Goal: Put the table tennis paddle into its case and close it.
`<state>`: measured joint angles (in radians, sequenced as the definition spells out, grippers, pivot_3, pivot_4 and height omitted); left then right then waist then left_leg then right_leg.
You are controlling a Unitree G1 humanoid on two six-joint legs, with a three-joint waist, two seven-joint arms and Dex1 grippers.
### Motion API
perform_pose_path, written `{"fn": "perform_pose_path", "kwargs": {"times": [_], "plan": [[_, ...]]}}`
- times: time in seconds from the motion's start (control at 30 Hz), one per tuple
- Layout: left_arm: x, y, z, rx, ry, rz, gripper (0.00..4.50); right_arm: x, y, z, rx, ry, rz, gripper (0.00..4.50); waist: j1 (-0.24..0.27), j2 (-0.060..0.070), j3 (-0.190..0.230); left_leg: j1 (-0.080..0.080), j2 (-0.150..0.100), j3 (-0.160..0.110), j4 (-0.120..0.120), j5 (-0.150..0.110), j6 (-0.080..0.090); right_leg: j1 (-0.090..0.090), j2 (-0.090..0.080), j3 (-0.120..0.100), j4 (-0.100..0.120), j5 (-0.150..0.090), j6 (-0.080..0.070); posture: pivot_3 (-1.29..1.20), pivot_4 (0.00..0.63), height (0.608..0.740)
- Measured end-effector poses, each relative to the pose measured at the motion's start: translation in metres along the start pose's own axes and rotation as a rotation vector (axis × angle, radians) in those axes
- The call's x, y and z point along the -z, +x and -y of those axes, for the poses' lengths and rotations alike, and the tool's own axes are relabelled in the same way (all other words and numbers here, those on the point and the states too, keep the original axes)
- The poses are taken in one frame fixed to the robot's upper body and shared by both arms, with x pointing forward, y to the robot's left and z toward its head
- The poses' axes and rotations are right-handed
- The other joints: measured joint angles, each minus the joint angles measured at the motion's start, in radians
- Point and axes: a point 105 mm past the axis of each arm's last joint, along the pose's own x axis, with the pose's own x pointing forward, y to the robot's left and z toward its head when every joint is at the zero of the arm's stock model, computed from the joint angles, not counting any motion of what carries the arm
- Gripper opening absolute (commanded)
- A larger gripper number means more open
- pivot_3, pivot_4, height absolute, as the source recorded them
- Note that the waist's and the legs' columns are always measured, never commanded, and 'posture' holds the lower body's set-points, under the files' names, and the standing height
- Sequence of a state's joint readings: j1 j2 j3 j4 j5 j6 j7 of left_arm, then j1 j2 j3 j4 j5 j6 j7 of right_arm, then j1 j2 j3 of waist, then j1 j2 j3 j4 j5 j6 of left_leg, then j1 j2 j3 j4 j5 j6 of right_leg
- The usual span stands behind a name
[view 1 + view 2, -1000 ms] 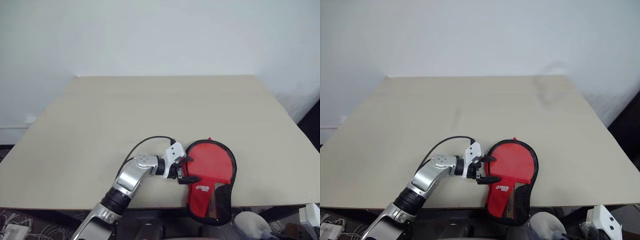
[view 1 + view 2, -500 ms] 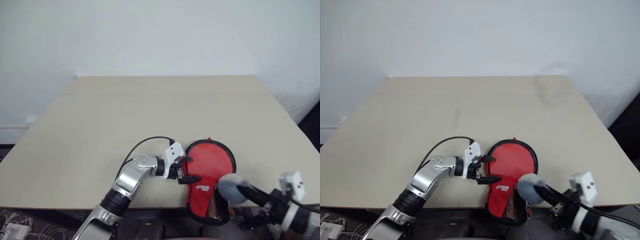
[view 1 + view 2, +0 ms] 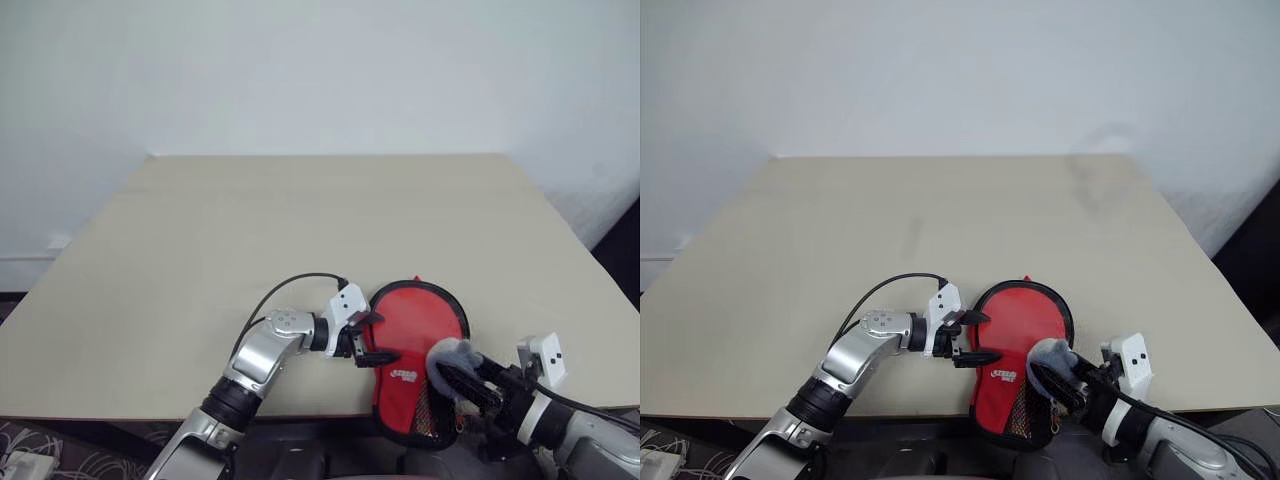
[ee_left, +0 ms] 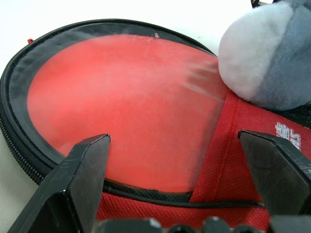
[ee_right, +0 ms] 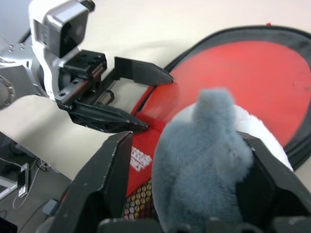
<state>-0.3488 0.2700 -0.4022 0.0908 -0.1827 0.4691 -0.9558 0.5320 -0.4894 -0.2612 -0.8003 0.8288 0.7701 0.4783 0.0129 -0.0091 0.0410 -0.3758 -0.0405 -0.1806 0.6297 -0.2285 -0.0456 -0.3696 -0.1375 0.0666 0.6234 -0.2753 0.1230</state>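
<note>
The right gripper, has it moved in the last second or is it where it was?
Yes. The right gripper, with a grey lump between its fingers, has come in from the table's near right edge to the case.

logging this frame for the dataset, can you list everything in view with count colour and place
table: 1, beige, spans the middle of the scene before a white wall.
case: 1, red with a black rim, white logo and black mesh patch, at the table's near edge, its lower part hanging over the edge.
table tennis paddle: 1, round bright-red face, showing through the clear upper part of the case.
grey lump: 1, grey and white, fuzzy, between the right end effector's fingers, over the case's lower part.
cable: 1, black, looping over the table to the left wrist.
left end effector: 1, black fingers, open, at the case's left edge.
right end effector: 1, black fingers around the grey lump.
</note>
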Motion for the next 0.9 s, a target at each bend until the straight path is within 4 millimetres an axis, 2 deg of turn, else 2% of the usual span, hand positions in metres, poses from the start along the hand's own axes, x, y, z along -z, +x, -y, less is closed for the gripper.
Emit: {"fn": "perform_pose_path", "kwargs": {"times": [0.2,0.37,0.63,0.9], "plan": [[0.000,0.000,-0.002,-0.007,-0.004,0.002,4.50,-0.006,0.004,-0.005,0.007,-0.019,0.015,2.87,0.000,0.000,0.000,0.000,0.000,0.000,0.000,0.000,0.000,-0.001,0.000,0.000,0.000,0.000,0.000,0.00,0.000,0.740],[-0.001,0.000,-0.005,-0.025,0.004,0.008,4.50,-0.026,0.015,0.014,0.132,0.009,0.132,2.87,0.000,0.002,0.001,-0.001,0.000,0.000,0.000,0.000,0.000,-0.002,0.000,0.000,0.000,0.000,0.000,0.00,0.000,0.740],[-0.001,-0.004,-0.012,-0.055,0.012,0.028,4.50,-0.039,0.020,0.004,0.071,0.084,0.216,2.87,0.001,0.005,0.000,-0.001,0.000,-0.001,-0.002,0.001,0.004,-0.003,0.001,0.001,0.001,0.002,0.000,0.00,0.000,0.740],[0.001,-0.007,-0.020,-0.096,-0.008,0.050,4.50,-0.046,0.021,0.009,0.086,0.080,0.263,2.87,0.001,0.006,0.002,-0.002,0.000,0.000,-0.002,-0.001,0.001,-0.003,0.001,0.000,0.001,0.002,0.000,0.00,0.000,0.740]]}}
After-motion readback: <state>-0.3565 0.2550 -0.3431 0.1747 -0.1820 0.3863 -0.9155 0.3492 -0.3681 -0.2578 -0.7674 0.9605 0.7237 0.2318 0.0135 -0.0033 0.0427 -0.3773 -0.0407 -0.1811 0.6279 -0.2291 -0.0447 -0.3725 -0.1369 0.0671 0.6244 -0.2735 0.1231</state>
